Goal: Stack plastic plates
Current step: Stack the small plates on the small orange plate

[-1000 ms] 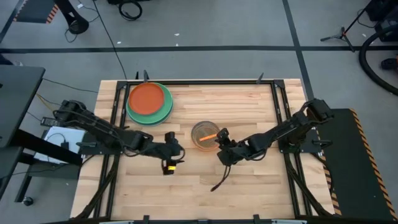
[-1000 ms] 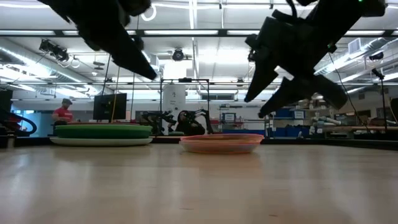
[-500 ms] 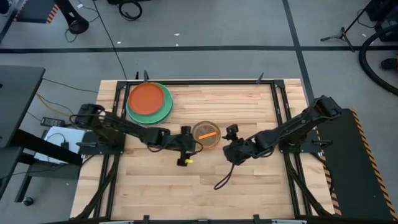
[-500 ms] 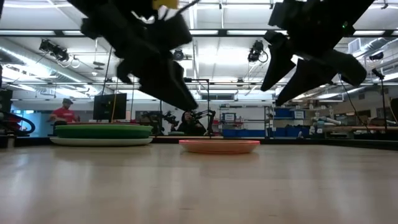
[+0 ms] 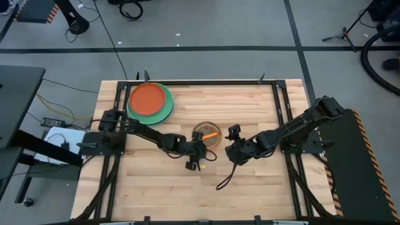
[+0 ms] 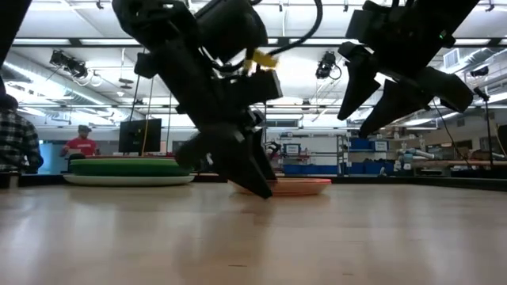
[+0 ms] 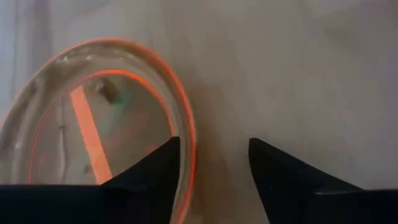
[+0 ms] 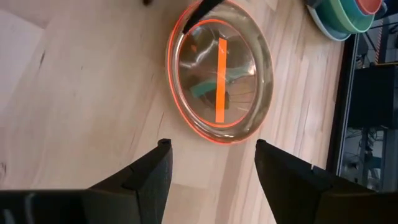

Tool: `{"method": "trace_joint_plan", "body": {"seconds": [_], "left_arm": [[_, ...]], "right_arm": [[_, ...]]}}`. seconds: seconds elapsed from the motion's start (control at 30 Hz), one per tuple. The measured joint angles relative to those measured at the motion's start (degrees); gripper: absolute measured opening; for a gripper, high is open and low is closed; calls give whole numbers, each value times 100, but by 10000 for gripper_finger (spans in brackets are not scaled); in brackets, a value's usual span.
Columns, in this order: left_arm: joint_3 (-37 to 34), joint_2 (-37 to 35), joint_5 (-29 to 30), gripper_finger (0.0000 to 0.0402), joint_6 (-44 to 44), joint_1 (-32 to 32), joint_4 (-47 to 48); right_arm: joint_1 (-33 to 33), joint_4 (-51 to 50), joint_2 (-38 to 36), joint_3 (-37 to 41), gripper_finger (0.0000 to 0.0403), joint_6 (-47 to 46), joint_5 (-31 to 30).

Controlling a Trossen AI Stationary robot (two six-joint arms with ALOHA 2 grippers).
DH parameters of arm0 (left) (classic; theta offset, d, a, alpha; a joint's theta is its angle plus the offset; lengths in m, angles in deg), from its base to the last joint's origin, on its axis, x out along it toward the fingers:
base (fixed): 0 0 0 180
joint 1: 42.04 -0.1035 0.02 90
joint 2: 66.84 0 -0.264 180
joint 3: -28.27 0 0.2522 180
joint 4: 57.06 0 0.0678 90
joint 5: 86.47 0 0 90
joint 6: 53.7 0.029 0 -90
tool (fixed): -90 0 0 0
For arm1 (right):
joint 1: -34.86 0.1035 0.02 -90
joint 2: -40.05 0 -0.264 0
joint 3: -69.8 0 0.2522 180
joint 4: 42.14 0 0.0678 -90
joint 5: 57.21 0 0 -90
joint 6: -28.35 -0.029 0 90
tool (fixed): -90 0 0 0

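The small translucent plates [image 5: 207, 134] lie stacked on the table's middle, the orange-rimmed one on top; they also show in the low view as a flat stack [image 6: 297, 187]. The large plates [image 5: 150, 103] are stacked at the far left, red-orange on top of green ones. My left gripper [image 5: 199, 152] is open and low at the small stack's near rim [image 7: 188, 134], one finger over the plate [image 7: 93, 124], the other over bare wood. My right gripper [image 5: 229, 147] hangs open above the table, just right of the small stack [image 8: 219, 71]. My left gripper [image 7: 211, 146] stands open astride the near rim of the top small plate, coming slanting down from the table's left. Its fingertip [image 6: 261, 190] reaches table height beside the stack. Whether a finger touches the rim, I cannot tell.
Bare wood lies on the near half of the table and to the right of the small stack. A black frame runs along the table's edges [image 5: 278, 106]. A loose cable [image 5: 222, 181] trails under the right arm. People stand in the room behind [image 6: 16, 146].
My left gripper has moved toward the table's right, over to the small stack, and come down to table height at its near rim. My right gripper drew back from the small stack's right rim toward the table's right, then held still. The plates lie where they were.
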Motion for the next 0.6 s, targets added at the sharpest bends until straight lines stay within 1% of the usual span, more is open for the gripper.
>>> {"method": "trace_joint_plan", "body": {"seconds": [0.07, 0.13, 0.23, 0.37, 0.43, 0.6], "left_arm": [[5, 35, 278, 188, -134, -44, -25], [-2, 42, 403, 182, -241, -125, -39], [-9, 46, 312, 174, -261, -249, -36], [-1, 41, -157, 154, -228, -375, 67], [-1, 37, -251, 137, -164, -419, 96], [-6, 39, -265, 81, -103, -562, 113]], "right_arm": [[0, -23, 0, 2, 234, 2, 1], [0, -12, 0, 2, 234, 2, 15], [0, -16, 0, 2, 234, 2, 22], [0, -40, 0, 2, 234, 2, 21], [0, -49, 0, 2, 234, 2, 23], [-27, -57, 0, 2, 234, 15, 23]]}}
